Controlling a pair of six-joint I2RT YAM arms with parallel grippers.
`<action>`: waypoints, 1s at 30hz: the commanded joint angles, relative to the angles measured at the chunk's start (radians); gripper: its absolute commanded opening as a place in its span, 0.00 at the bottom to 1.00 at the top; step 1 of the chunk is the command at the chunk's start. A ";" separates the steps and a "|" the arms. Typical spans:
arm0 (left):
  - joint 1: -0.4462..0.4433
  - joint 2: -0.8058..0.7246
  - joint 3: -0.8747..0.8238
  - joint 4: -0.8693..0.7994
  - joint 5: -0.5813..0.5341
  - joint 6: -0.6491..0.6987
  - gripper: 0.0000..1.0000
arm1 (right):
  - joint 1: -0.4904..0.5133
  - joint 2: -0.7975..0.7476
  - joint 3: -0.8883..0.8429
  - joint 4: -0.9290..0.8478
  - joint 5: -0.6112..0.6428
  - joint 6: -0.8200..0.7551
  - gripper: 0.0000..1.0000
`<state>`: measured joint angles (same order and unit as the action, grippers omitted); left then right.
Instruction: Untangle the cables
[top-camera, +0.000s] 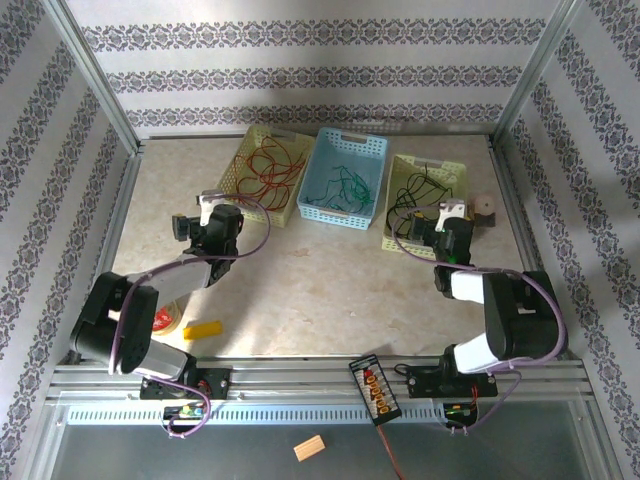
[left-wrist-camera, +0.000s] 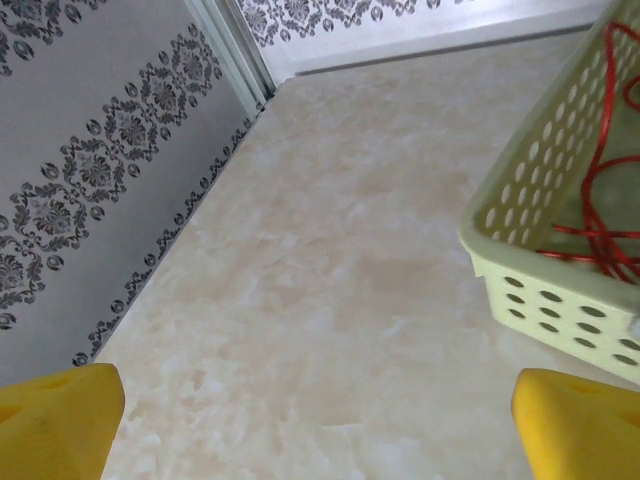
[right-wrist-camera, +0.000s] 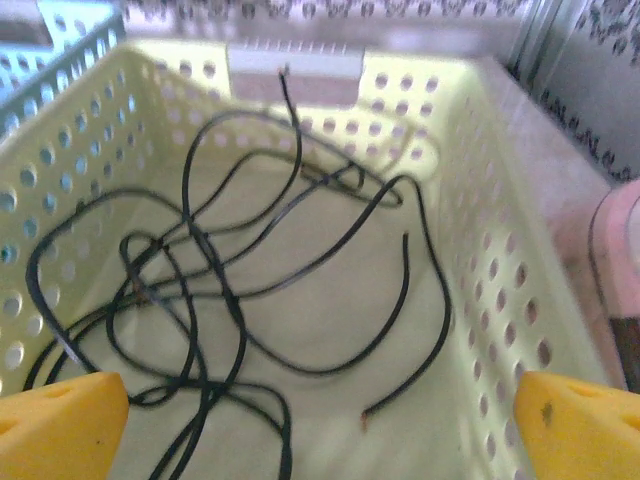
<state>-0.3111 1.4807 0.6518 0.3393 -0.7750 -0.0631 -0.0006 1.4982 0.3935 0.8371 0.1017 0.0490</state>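
Plainly, the right jaws stand spread wide and empty over the near end of a pale yellow basket (right-wrist-camera: 500, 250); the black cables (right-wrist-camera: 236, 310) lie in loose loops on its floor just ahead of the jaws, some strands blurred and cut off at the lower edge; a pinkish round object (right-wrist-camera: 618, 250) to the right is cropped and hard to make out. The left jaws are likewise spread and empty above bare tabletop (left-wrist-camera: 320, 280); a second yellow basket (left-wrist-camera: 545, 300), ahead to their right and partly cut off, holds red cables (left-wrist-camera: 600, 240); between the two jaws, a blue basket (top-camera: 337, 217) holds green cables (top-camera: 345, 185), too thin to trace.

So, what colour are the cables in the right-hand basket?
Black; the right wrist view shows the cables best.
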 joint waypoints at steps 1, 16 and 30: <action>0.017 0.069 0.011 0.103 0.021 0.058 0.99 | -0.012 0.032 -0.028 0.136 -0.132 -0.004 0.98; 0.277 0.147 -0.337 0.802 0.656 0.069 0.99 | -0.003 0.030 -0.019 0.111 -0.120 -0.013 0.98; 0.299 0.113 -0.293 0.662 0.637 0.022 0.99 | -0.016 0.031 -0.013 0.105 -0.150 -0.009 0.98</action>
<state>-0.0242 1.5944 0.3447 0.9581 -0.1562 -0.0166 -0.0154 1.5177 0.3836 0.9108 -0.0139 0.0444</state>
